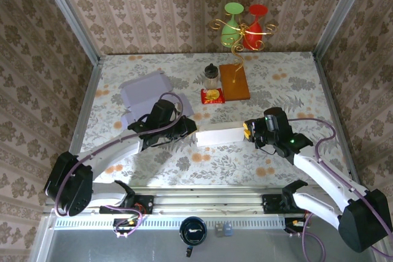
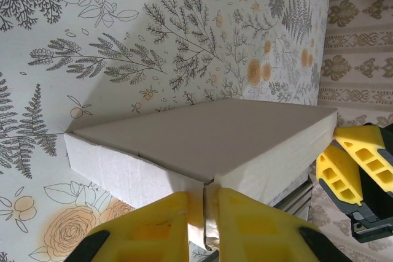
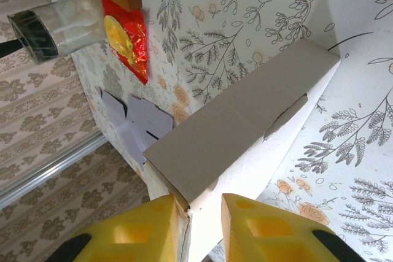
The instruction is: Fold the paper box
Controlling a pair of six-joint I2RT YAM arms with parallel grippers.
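The white paper box (image 1: 219,136) lies closed on the floral table, held between my two arms. My left gripper (image 1: 190,128) is at its left end. In the left wrist view, that gripper (image 2: 204,196) is part open around a thin cardboard edge at the corner of the box (image 2: 215,133). My right gripper (image 1: 247,131) is at the right end. In the right wrist view, it (image 3: 199,204) straddles the near corner of the box (image 3: 239,133), one finger against the end wall and the other over the side wall.
Flat lavender cardboard sheets (image 1: 150,93) lie behind the left arm. Behind the box are a jar (image 1: 211,77), a red snack packet (image 1: 212,96) and a wooden board (image 1: 235,81). A wire stand with a green and a red glass (image 1: 242,26) is at the back wall.
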